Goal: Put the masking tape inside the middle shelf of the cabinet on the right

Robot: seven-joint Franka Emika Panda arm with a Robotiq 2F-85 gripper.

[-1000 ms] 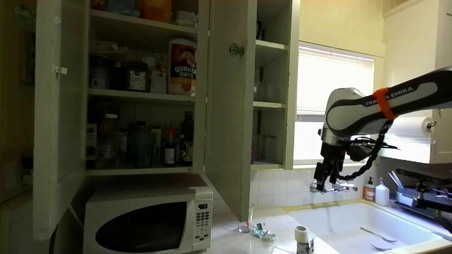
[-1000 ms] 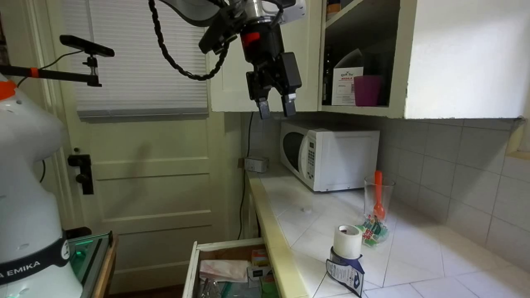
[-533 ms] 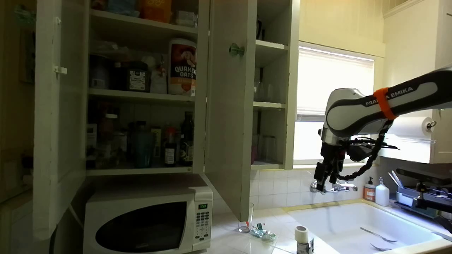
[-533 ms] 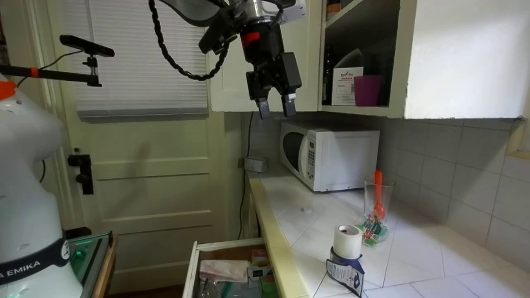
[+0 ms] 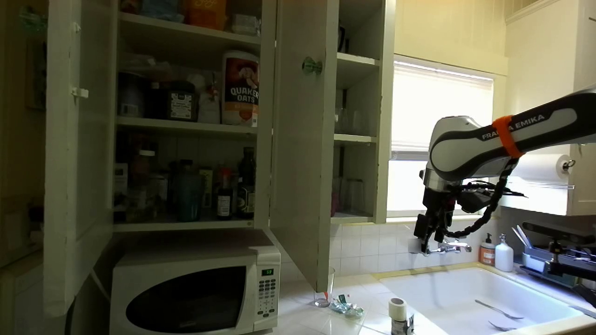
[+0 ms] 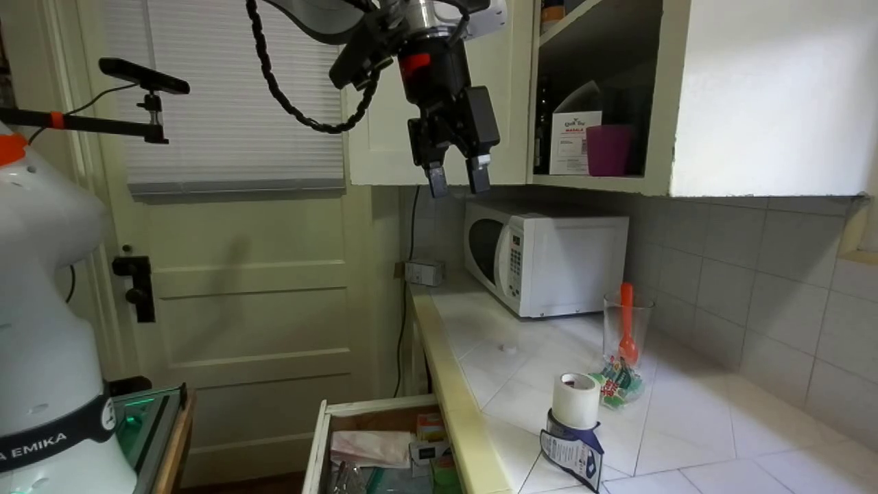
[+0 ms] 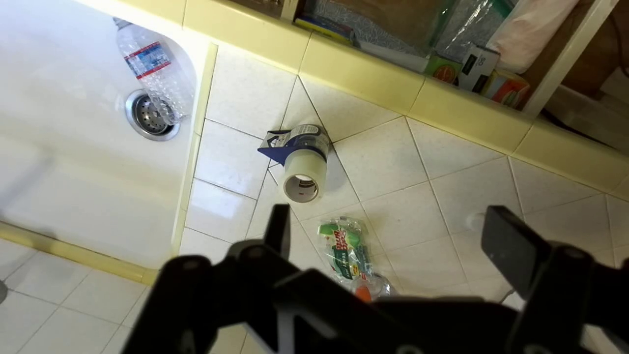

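The masking tape (image 6: pixel 576 403) is a cream roll standing on end, joined to a blue-and-white label piece, on the tiled counter. It also shows in an exterior view (image 5: pixel 397 309) and in the wrist view (image 7: pixel 310 164). The cabinet (image 5: pixel 385 111) is narrow and white, with its door open. Its middle shelf (image 5: pixel 355 138) bears glasses, partly hidden by the door. My gripper (image 6: pixel 457 180) is open and empty, high above the counter. In the wrist view my gripper (image 7: pixel 385 236) shows its fingers wide apart, with the tape ahead of the left finger (image 7: pixel 278 228).
The open door (image 5: pixel 302 139) stands in front of the cabinet's left part. A microwave (image 6: pixel 573 264), a glass with an orange spoon (image 6: pixel 627 329) and a sponge packet (image 7: pixel 345 248) are on the counter. The sink (image 5: pixel 465 298) is beside it. A drawer (image 6: pixel 326 446) stands open.
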